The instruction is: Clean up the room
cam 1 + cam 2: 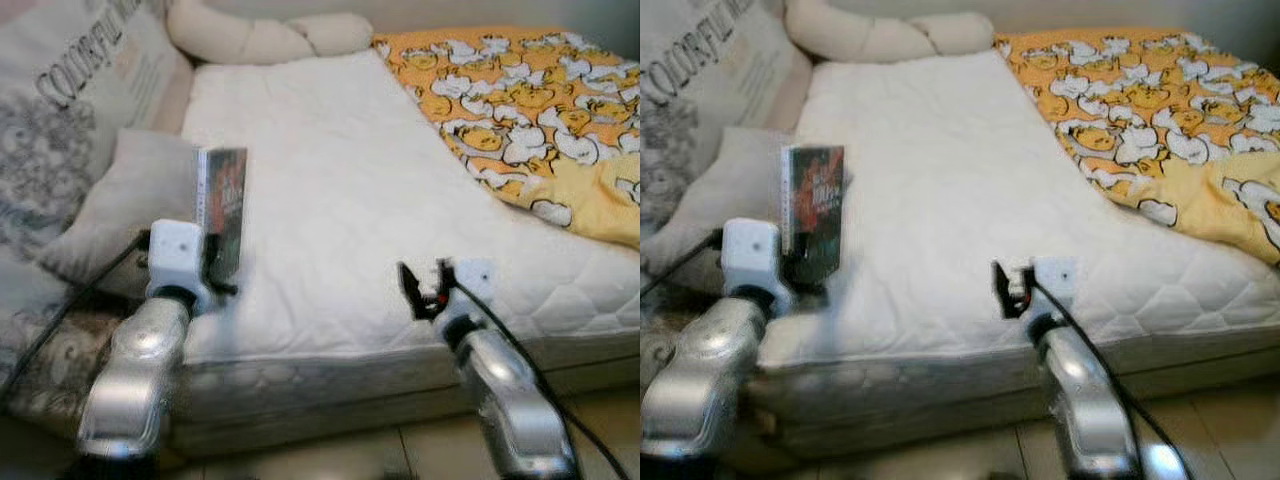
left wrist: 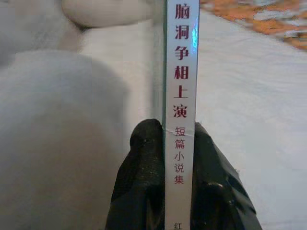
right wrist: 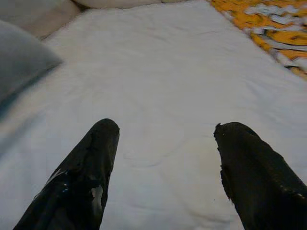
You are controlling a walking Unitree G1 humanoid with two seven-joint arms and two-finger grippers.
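Now: left hand point(image 1: 218, 262) clamped on book point(image 1: 222, 205), held upright over bed point(image 1: 330, 200) edge nr pillow point(image 1: 140, 200). Right hand point(image 1: 425, 290) wide open, empty, low over mattress. Judgement: keep grip firm, book vertical while carrying to shelf; avoid snagging blanket point(image 1: 530, 110).

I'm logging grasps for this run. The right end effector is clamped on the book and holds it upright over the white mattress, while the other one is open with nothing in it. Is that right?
Not quite: the left end effector holds the book, as the left wrist view shows, fingers clamped on its spine. It is upright over the white mattress. The right end effector is the open one, holding nothing.
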